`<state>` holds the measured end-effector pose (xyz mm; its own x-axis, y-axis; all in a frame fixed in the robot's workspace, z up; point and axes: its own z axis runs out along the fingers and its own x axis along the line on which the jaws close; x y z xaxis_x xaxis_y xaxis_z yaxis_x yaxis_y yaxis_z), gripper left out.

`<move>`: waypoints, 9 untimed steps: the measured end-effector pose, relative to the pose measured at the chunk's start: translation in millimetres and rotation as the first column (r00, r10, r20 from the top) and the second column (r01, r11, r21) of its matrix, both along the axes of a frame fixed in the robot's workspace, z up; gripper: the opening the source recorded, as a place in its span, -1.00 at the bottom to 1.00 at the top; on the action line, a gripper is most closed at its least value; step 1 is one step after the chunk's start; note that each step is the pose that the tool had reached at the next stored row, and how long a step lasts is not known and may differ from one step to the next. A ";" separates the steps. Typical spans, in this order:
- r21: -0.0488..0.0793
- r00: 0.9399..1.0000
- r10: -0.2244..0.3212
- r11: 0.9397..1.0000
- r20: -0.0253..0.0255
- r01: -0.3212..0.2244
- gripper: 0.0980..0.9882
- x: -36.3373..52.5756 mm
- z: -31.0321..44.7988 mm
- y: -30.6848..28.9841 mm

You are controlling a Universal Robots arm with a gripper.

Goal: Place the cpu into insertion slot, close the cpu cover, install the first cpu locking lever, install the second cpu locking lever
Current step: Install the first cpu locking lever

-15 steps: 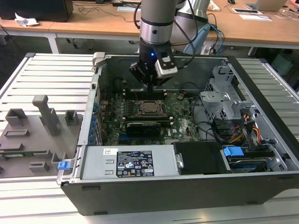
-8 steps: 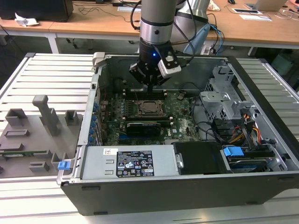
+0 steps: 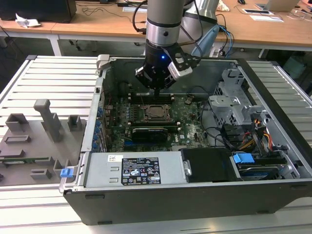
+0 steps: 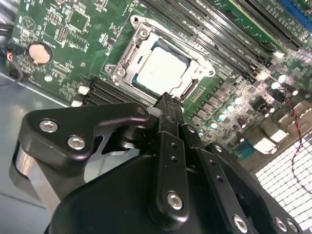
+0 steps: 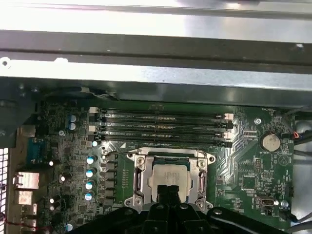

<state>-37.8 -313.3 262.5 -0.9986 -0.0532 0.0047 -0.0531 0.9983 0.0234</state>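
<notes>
we judge the work to be at the locking levers. the cpu [image 5: 168, 178] sits flat in the insertion slot [image 5: 165, 159], and the cpu cover [image 5: 201, 176] lies down around it, its cut-out framing the silver top. we cannot tell whether either lever is hooked under its catch; the thin wire parts along the frame are too fine to read.

the gripper [image 4: 168, 100] is clenched on nothing, its two fingers pressed together into one narrow black tip. in both wrist views that tip hangs over one edge of the socket frame, close above the cover's rim, and hides a little of the cpu's side. in the exterior view the gripper hovers inside the open computer case [image 3: 146, 204], over the socket area, and as far as we can see it is not resting on the board.

in our judgement a lever step calls for a narrow, stiff tip, which the clenched fingers give. it should be set on the wire arm beside the frame, not on the cover or the chip. the push needs to be gentle, because the green motherboard [image 5: 253, 180] with its small parts and the ram slots [image 5: 161, 129] lie just beside the socket.
</notes>
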 end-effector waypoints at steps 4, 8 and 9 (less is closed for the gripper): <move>0.011 1.000 0.003 1.000 0.007 -0.003 -0.98 -11.9 -0.7 0.0; 0.028 1.000 0.003 1.000 0.023 -0.004 -0.98 -27.4 -0.9 0.0; 0.029 1.000 0.003 1.000 0.026 -0.004 -0.98 -31.8 -0.9 0.0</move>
<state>-69.6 -313.3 261.6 -0.9982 -0.0563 -0.0225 -0.0574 0.9970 0.0510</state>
